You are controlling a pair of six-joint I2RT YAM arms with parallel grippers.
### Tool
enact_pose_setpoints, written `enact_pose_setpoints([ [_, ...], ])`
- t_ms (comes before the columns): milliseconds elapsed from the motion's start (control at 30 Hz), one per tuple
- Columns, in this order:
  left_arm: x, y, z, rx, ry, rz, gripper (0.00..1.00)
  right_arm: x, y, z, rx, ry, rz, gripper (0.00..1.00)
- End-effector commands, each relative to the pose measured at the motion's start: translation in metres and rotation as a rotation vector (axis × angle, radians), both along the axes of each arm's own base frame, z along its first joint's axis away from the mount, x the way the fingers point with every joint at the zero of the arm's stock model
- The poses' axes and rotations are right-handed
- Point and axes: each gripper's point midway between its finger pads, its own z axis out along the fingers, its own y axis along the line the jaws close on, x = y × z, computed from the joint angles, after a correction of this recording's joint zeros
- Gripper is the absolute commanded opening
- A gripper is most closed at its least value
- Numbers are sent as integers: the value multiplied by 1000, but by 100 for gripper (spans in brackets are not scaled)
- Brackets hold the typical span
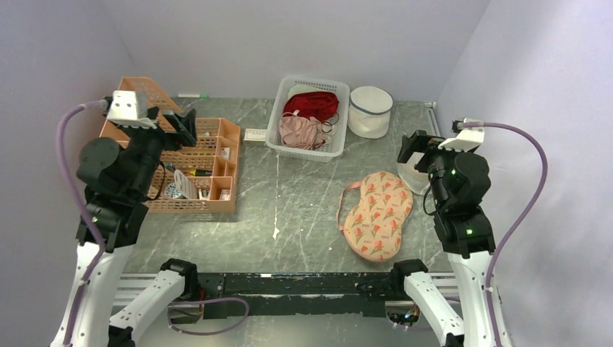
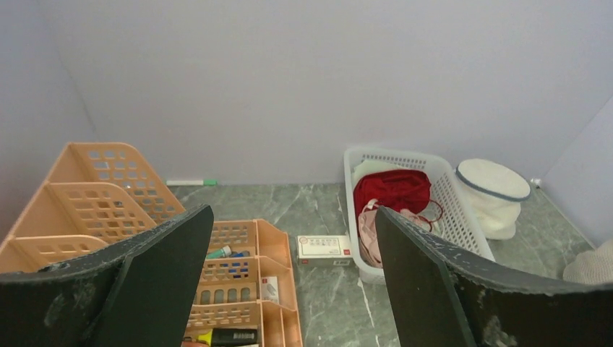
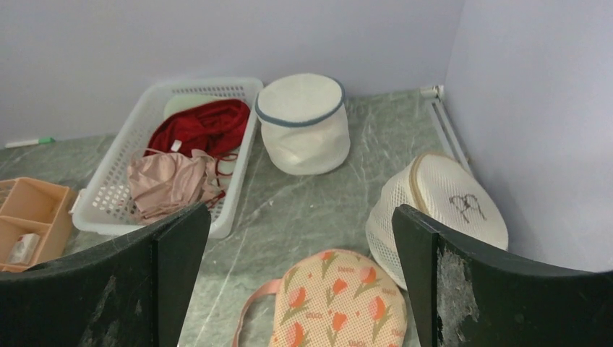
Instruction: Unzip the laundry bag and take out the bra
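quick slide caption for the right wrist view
Open right fingers frame the untouched white laundry bag beside a basket of garments.

We see a grey-green marbled surface (image 1: 289, 210) with pale veins. On its left side sits an orange divided organiser (image 1: 217, 204), and behind that, at the far left, an orange slatted rack (image 1: 148, 90). A green-capped marker (image 1: 192, 95) lies along the far edge. A small white box (image 1: 255, 134) rests between the organiser and a white plastic basket (image 1: 300, 152). Just right of the basket stands the laundry bag (image 1: 370, 112). A floral peach pouch (image 1: 377, 215) lies near the right front, and a translucent round mesh bag (image 3: 441, 210) leans just beyond it by the right wall.
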Motion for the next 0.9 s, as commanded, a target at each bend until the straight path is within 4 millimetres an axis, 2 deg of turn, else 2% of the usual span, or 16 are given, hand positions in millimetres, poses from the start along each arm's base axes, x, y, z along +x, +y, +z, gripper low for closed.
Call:
enact_pose_setpoints([
  [0, 21, -19, -12, -4, -22, -73, 94, 13, -4, -12, 54, 2, -36, 100],
  [233, 48, -45, -56, 8, 17, -173, 94, 36, 0, -46, 98, 49, -20, 100],
  [400, 57, -64, -80, 22, 37, -247, 94, 55, 9, -65, 143, 65, 20, 100],
  [600, 58, -83, -89, 19, 21, -334, 94, 89, 21, -86, 218, 100, 57, 100],
  [867, 56, -102, -84, 18, -22, -429, 94, 159, 28, -112, 370, 129, 26, 100],
])
